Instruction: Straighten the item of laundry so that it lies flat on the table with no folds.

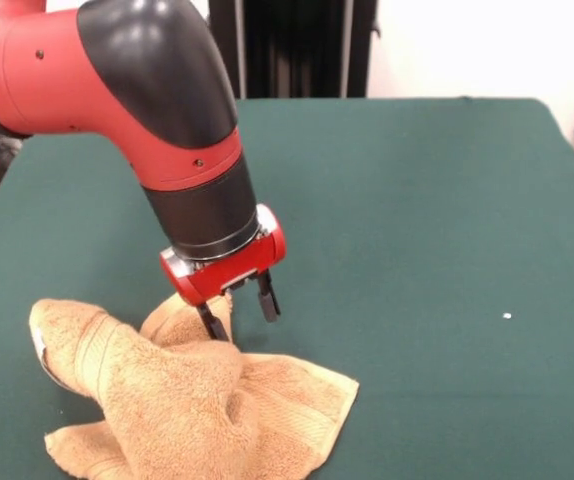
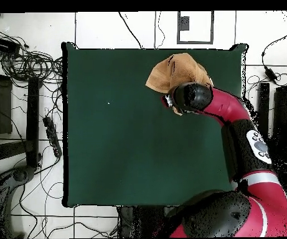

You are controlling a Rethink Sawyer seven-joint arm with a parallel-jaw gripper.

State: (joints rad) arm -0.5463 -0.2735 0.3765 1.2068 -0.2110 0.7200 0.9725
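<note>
The orange-tan towel (image 1: 187, 400) lies crumpled on the green table (image 1: 417, 200) at the near left, bunched into a raised hump with several folds. One corner lies flat to the right, and a woven band shows on the left lobe. My gripper (image 1: 239, 312) hangs just above the towel's far edge. Its fingers are apart with nothing between them, and the left fingertip (image 1: 210, 325) touches a raised fold. In the overhead view the towel (image 2: 174, 71) lies near the table's far right edge, and the arm's wrist (image 2: 190, 96) covers the part of it nearest the robot's base.
A tiny white speck (image 1: 507, 317) lies on the cloth to the right of the towel. The table (image 2: 127, 137) stretches wide and green to the left in the overhead view. Cables and equipment (image 2: 21, 56) lie on the floor around it.
</note>
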